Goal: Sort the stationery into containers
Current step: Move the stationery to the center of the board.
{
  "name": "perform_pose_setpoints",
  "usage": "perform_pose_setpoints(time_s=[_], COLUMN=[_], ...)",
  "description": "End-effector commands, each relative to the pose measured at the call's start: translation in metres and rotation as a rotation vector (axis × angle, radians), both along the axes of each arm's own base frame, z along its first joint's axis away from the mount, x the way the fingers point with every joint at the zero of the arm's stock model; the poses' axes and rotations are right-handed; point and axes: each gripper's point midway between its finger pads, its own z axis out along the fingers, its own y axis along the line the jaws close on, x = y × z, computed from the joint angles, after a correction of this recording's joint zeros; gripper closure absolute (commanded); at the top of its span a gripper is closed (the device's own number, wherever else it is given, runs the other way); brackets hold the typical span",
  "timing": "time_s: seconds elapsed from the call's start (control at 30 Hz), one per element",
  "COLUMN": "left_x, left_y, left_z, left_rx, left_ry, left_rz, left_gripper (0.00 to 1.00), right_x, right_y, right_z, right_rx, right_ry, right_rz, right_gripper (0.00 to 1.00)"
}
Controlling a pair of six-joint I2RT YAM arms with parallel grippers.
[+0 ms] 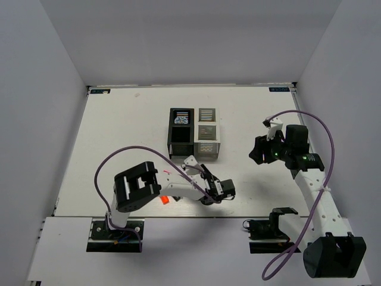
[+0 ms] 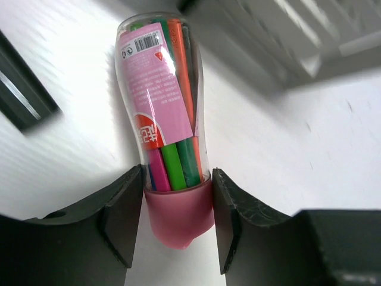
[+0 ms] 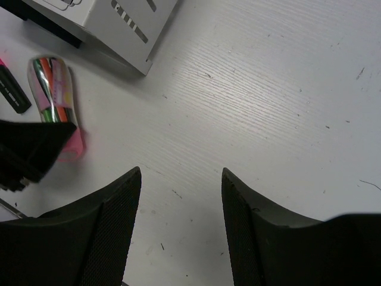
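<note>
The pink capsule case [image 2: 161,101], clear with coloured pens inside and a pink cap, is held just over the table. My left gripper [image 2: 178,199] is shut on its pink cap, one finger on each side. In the top view the left gripper [image 1: 201,171] sits just in front of the block of four bins [image 1: 193,145]. The case also shows in the right wrist view [image 3: 52,98]. A blue-white roll [image 1: 180,119] lies in the back black bin. My right gripper [image 3: 181,179] is open and empty above bare table, right of the bins [image 1: 259,155].
A black highlighter [image 2: 21,101] lies just left of the case, seen also in the right wrist view [image 3: 11,89]. An orange-ended piece [image 1: 162,199] lies under the left arm. A corner of the white bin [image 3: 113,24] is near the case.
</note>
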Motion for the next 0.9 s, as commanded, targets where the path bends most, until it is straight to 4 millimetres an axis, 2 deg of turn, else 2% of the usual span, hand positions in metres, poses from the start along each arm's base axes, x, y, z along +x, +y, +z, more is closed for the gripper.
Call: perform_pose_setpoints(time_s=[0.0, 0.13, 0.17, 0.3, 0.43, 0.5, 0.87], left_x=[-0.015, -0.023, -0.023, -0.023, -0.02, -0.016, 0.01], left_y=[-0.019, -0.025, -0.023, -0.013, 0.005, 0.011, 0.049], left_z=[0.004, 0.006, 0.006, 0.01, 0.008, 0.006, -0.012], left_rx=[-0.059, -0.076, -0.074, -0.04, 0.0, 0.0, 0.084], left_ry=[-0.019, -0.019, -0.019, -0.018, -0.014, -0.002, 0.044], left_rz=[0.015, 0.01, 0.017, 0.041, 0.068, 0.085, 0.132], left_gripper=[0.61, 0.61, 0.52, 0.33, 0.21, 0.2, 0.19], right_x=[0.001, -0.002, -0.001, -0.002, -0.003, -0.001, 0.0], right_y=[0.003, 0.002, 0.001, 0.002, 0.003, -0.003, -0.007], right_z=[0.01, 0.011, 0.012, 0.014, 0.015, 0.015, 0.016], right_rx=[0.039, 0.05, 0.053, 0.07, 0.078, 0.082, 0.099], right_ry=[-0.028, -0.028, -0.029, -0.021, -0.024, -0.019, -0.013], right_rz=[0.003, 0.001, -0.004, 0.0, 0.008, -0.018, -0.029], right_gripper=[0.41, 0.41, 0.41, 0.41, 0.41, 0.41, 0.41])
